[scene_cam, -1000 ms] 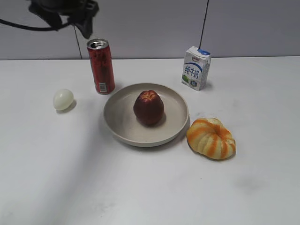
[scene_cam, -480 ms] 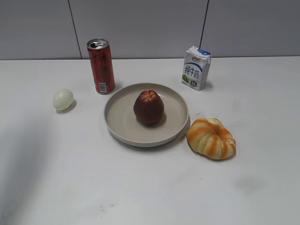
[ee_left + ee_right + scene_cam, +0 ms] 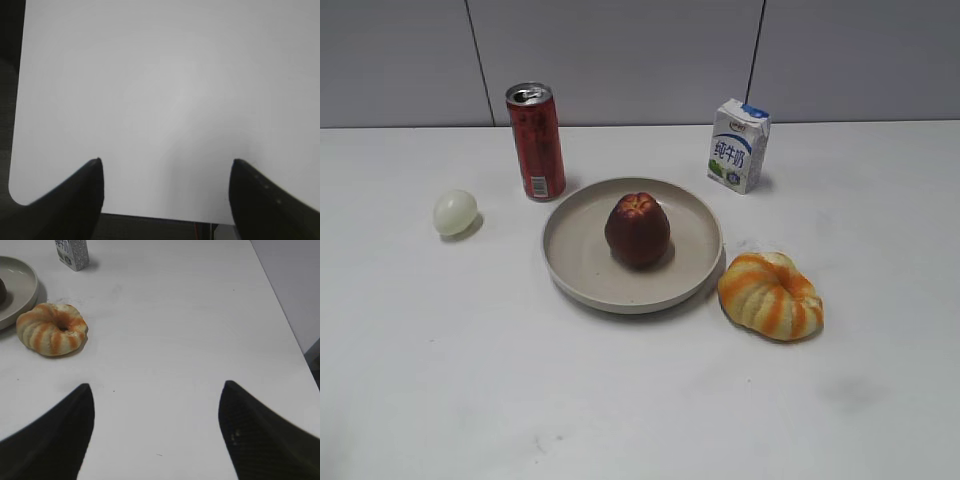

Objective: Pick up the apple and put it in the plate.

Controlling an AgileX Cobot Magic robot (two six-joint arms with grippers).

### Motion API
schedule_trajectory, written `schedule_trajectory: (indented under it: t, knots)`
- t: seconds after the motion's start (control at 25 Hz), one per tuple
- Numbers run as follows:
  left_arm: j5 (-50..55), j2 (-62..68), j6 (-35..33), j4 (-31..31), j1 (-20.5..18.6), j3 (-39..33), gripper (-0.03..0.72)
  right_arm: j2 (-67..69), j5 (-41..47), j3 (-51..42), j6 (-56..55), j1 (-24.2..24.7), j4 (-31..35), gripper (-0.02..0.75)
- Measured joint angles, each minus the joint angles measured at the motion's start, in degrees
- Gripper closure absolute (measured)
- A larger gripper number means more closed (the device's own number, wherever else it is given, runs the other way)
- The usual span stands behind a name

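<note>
dark red apple [image 3: 637, 229] sits centred in plate [image 3: 631, 243], so task looks done; left gripper [image 3: 165, 172] & right gripper [image 3: 156, 405] spread wide, empty, best parked clear.

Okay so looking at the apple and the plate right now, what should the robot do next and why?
Probably nothing more than keeping both arms back. The apple already sits inside the plate, and the left gripper and right gripper are open, empty, over bare table.

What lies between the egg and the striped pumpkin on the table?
In the exterior view, the plate with the apple resting in it lies between the egg and the pumpkin.
</note>
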State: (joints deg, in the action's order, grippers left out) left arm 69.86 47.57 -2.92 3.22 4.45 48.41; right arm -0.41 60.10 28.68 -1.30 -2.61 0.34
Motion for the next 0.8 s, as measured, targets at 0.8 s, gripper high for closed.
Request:
schedule_trajectory:
  t: [0.8]
  knots:
    - [-2.77,-47.61,0.05,0.86,-0.05,-19.24,0.109,0.00,-0.04,0.00,0.00,0.00,0.08,0.153]
